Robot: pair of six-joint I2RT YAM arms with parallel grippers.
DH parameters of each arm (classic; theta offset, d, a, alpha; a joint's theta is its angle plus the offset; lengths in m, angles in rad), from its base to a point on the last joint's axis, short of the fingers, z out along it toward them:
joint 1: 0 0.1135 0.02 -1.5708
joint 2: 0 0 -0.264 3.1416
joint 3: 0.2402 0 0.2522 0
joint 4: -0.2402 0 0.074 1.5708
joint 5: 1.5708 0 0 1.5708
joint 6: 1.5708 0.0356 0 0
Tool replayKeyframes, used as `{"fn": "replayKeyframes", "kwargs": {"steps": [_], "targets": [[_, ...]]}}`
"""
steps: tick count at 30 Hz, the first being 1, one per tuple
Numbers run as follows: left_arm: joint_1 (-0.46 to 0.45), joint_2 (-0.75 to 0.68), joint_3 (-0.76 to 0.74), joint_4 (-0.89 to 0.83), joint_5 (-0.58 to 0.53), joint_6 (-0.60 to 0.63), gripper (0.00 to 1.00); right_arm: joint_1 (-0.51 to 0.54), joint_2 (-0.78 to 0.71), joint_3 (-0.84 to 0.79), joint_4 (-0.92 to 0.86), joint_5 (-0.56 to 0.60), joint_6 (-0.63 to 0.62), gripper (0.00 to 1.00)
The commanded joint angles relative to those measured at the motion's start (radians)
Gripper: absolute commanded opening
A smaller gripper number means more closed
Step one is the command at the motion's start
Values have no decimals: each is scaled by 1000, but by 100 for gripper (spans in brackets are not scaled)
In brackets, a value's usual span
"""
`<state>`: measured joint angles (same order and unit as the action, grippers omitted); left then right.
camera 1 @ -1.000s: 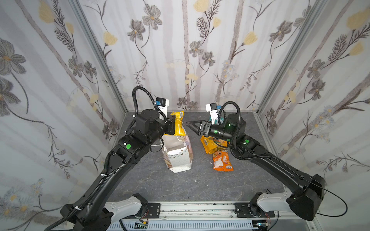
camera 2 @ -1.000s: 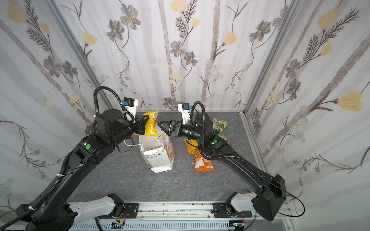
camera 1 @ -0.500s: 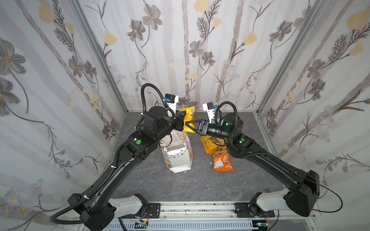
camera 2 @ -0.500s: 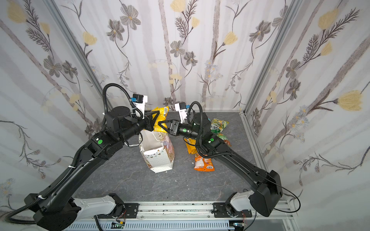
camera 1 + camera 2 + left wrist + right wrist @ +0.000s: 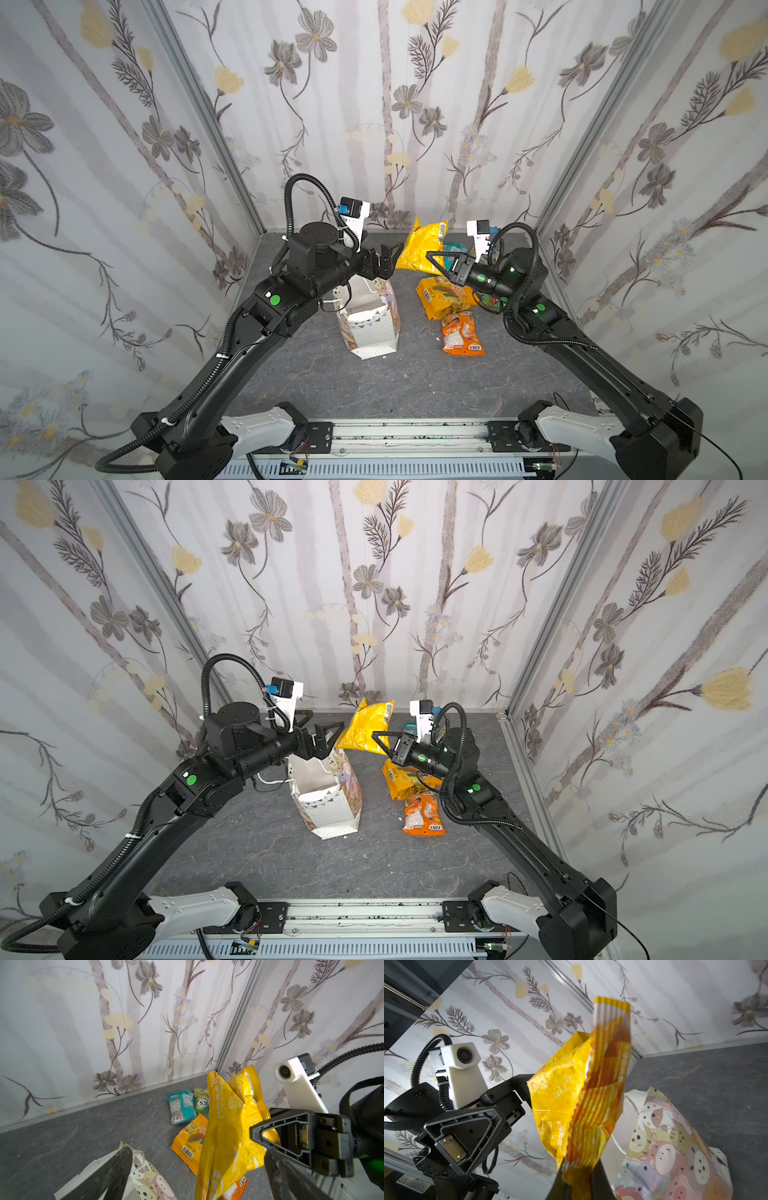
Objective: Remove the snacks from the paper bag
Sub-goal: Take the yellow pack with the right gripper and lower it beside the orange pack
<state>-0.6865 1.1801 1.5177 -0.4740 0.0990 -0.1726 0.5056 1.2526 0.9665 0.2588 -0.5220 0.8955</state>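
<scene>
We see the left gripper (image 5: 320, 729) above the paper bag (image 5: 370, 328), jaws spread about the yellow packet (image 5: 424, 247); the bag stands open on the table (image 5: 332, 386), its bottom hidden from us; the right gripper (image 5: 432, 259) holds that packet aloft, jaws pinching one end; the large orange-yellow packet (image 5: 444, 297) and orange packet (image 5: 461, 334) lie right of the bag; the teal packet (image 5: 181, 1106) is mostly hidden from above.

yellow pkt (image 5: 419, 249); white bag (image 5: 370, 332) w/ pastel animal faces; orange pkt (image 5: 462, 334)
</scene>
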Motion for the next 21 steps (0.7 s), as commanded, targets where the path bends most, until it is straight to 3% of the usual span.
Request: {"fn": "replayKeyframes", "kwargs": {"steps": [1,5,11,16,21], "targets": [[-1,-12,-15,-42,148,44,100,-61,-88,-91,-54,48,-7,10],[-24,-14,-44,-91,278,84,100,-169,-251,-263,-137,112,-4,10],[-102,14,-51,-170,330,132,100,-380,-427,-496,-217,166,64,7],[-148,24,-47,-196,296,155,100,-537,-445,-644,-181,161,99,8],[-160,16,-54,-196,262,154,100,-635,-382,-769,-17,121,148,8]]}}
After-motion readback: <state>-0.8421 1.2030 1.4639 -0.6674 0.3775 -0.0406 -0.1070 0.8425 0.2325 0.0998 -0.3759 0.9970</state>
